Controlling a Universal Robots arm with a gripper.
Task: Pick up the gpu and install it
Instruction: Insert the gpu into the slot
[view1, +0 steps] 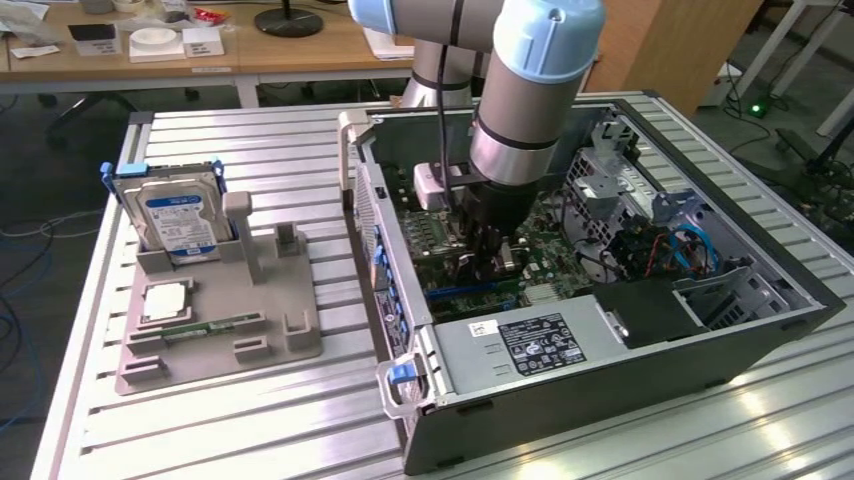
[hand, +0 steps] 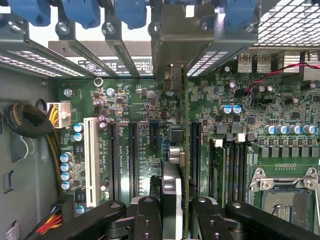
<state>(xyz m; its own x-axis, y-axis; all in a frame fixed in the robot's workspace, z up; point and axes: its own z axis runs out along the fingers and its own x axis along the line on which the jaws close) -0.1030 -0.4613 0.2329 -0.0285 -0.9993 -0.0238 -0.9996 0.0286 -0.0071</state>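
Claw (hand: 175, 217) grips gpu (hand: 173, 172), edge-on, mostly hidden.

I'd call this a robotics lab or workshop: I work at a slatted aluminium surface (view1: 240, 150) that carries an opened computer case (view1: 747, 320) and a grey parts fixture (view1: 227, 330). My tool (view1: 483, 250) grips the gpu (hand: 169, 186) over the bare motherboard (hand: 135, 100). Behind stand wooden desks (view1: 307, 55) with small boxes (view1: 154, 42), and loose cables (view1: 14, 330) trail over the floor.
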